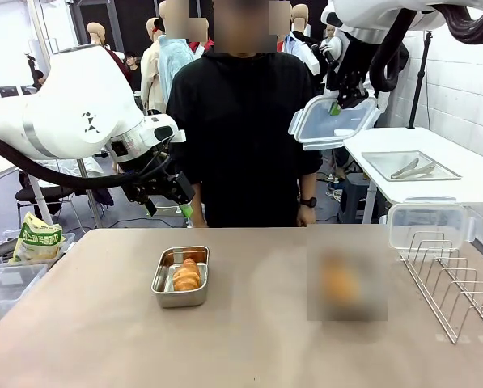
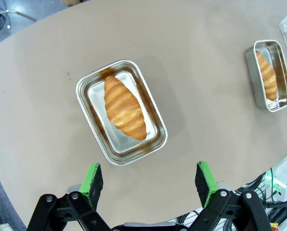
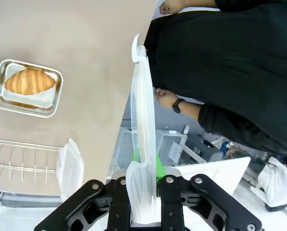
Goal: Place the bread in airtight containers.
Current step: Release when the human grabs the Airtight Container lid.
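A steel container (image 1: pixel 162 283) stands left of the table's middle with a bread croissant (image 1: pixel 187 275) inside. My left gripper (image 1: pixel 182 204) hangs open above it, toward its near side. In the left wrist view this container (image 2: pixel 93 96) and its croissant (image 2: pixel 124 107) lie just beyond my open left gripper (image 2: pixel 149 177), and a second container (image 2: pixel 280 62) with a croissant (image 2: pixel 267 74) sits farther right. My right gripper (image 1: pixel 336 107) is raised high, shut on a clear white-rimmed lid (image 1: pixel 334 123). The right wrist view has that lid (image 3: pixel 144 130) edge-on in the gripper (image 3: pixel 145 166), far above a filled container (image 3: pixel 44 98).
A person in black stands at the far edge, hands (image 3: pixel 166 98) low. A wire rack (image 1: pixel 455 283) at the right carries another clear lid (image 1: pixel 427 222). A side table at the back right holds a flat tray (image 1: pixel 411 166) with tongs. A bag (image 1: pixel 37 238) sits left.
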Available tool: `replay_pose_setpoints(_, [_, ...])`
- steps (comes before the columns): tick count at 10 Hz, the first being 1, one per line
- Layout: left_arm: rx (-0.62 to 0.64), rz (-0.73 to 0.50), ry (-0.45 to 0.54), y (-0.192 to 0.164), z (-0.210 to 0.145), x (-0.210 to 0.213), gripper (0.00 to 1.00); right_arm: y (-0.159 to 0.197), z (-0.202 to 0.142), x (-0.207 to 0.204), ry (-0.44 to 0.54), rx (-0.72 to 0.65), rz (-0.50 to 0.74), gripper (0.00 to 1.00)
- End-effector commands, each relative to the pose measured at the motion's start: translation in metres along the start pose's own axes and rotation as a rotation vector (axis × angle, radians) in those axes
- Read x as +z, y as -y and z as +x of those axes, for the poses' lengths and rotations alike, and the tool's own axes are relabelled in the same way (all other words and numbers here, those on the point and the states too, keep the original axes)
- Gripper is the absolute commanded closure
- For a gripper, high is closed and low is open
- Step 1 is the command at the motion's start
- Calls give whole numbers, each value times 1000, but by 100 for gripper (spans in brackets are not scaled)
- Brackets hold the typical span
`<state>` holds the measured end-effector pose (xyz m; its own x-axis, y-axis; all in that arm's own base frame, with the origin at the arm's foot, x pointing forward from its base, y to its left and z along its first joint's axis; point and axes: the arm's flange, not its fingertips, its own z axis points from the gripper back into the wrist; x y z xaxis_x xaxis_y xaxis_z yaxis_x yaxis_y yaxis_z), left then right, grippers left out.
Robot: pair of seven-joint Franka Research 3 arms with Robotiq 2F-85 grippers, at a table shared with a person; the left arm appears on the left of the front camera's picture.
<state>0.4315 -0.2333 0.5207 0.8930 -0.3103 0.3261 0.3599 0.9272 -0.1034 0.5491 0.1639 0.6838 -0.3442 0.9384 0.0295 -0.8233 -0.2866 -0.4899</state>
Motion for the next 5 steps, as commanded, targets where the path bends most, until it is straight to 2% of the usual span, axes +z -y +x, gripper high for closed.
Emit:
replay_pose_setpoints(1, [2,2,2,-1,-1,1,0,-1,0,2,-10,3,5,100])
replay_pose_setpoints(5, [2,2,2,-1,-1,1,0,-1,0,2,-10,3,5,100])
